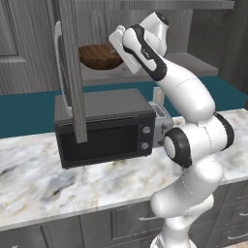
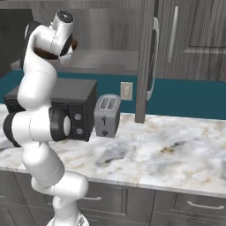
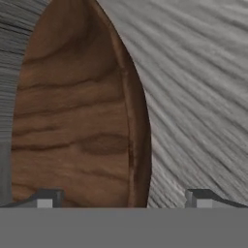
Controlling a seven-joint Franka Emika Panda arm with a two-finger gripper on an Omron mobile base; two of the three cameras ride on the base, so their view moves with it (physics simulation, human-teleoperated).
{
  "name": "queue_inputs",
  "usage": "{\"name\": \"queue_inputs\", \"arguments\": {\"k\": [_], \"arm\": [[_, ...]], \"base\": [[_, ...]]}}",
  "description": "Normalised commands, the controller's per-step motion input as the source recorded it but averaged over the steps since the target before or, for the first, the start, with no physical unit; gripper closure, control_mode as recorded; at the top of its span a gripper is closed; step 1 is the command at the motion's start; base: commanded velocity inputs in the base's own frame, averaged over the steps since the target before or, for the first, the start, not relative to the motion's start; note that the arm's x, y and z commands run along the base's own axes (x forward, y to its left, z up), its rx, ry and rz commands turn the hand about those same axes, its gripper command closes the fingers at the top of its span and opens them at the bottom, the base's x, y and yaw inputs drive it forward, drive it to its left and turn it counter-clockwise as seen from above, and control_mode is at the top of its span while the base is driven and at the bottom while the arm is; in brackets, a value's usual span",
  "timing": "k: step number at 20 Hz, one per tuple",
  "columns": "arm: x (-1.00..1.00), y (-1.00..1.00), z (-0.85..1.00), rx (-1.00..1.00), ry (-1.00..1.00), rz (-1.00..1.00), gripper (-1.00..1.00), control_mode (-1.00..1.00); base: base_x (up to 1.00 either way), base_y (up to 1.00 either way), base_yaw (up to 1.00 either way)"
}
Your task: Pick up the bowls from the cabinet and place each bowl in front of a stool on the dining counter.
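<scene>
A wide dark-brown wooden bowl (image 1: pixel 98 56) sits on the grey inner shelf (image 1: pixel 145 73) of the cabinet, whose tall door (image 1: pixel 72 72) stands open. My gripper (image 3: pixel 123 198) is open at the bowl's right edge. In the hand view the bowl (image 3: pixel 77 121) is very close, and its rim runs down between the two fingertips (image 3: pixel 48 198) without either one touching it. From the right base view the arm covers most of the bowl (image 2: pixel 74 44). The dining counter and stools are out of view.
Below the cabinet, a black microwave (image 1: pixel 104 128) and a silver toaster (image 2: pixel 107 115) stand on a marble worktop (image 1: pixel 58 186). The open door's long pale handle (image 2: pixel 154 57) hangs above the worktop. Grey drawer units (image 2: pixel 176 205) run under it.
</scene>
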Motion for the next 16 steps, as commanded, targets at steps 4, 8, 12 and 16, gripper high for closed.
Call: {"name": "queue_inputs", "arguments": {"k": [4,8,12,16], "arm": [[0.00,0.00,0.00,0.00,0.01,0.00,-1.00,-1.00],[0.00,0.00,0.00,0.00,0.00,0.00,-1.00,-1.00],[0.00,0.00,0.00,0.00,0.00,0.00,-1.00,-1.00],[0.00,0.00,0.00,0.00,0.00,0.00,1.00,-1.00]], "base": [[0.00,0.00,0.00],[0.00,0.00,0.00],[0.00,0.00,0.00],[0.00,0.00,0.00]]}}
